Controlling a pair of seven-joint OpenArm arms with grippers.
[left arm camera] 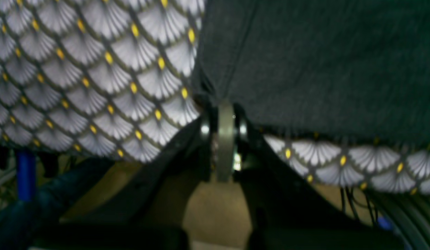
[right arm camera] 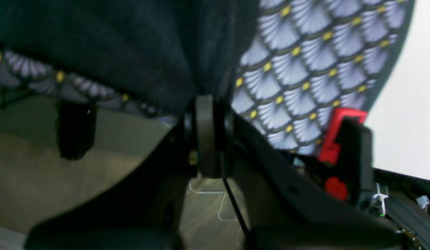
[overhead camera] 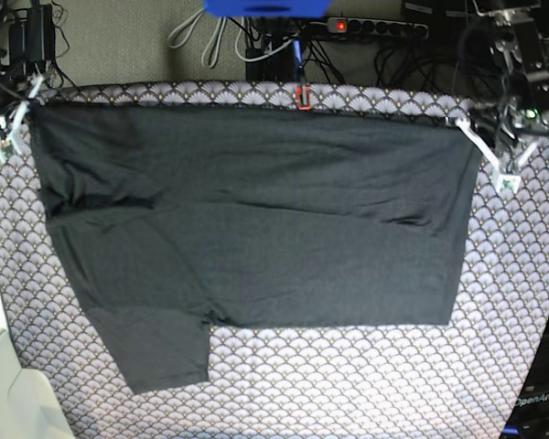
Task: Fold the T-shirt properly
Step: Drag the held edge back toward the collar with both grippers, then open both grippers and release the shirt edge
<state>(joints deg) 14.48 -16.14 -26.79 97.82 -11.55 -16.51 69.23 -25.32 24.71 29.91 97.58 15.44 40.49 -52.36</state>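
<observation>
T-shirt [overhead camera: 247, 247] lies spread on the desk's patterned cloth [overhead camera: 348, 384], near sleeve still sticking out unfolded, while at the far edge my left claw [overhead camera: 476, 133] and right claw [overhead camera: 18, 114] each pinch a corner, so most folding remains.

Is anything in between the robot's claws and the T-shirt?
No. Both claws are shut right on the T-shirt: the left claw pinches one far corner and the right claw pinches the other. Only the patterned cloth lies underneath it.
</observation>
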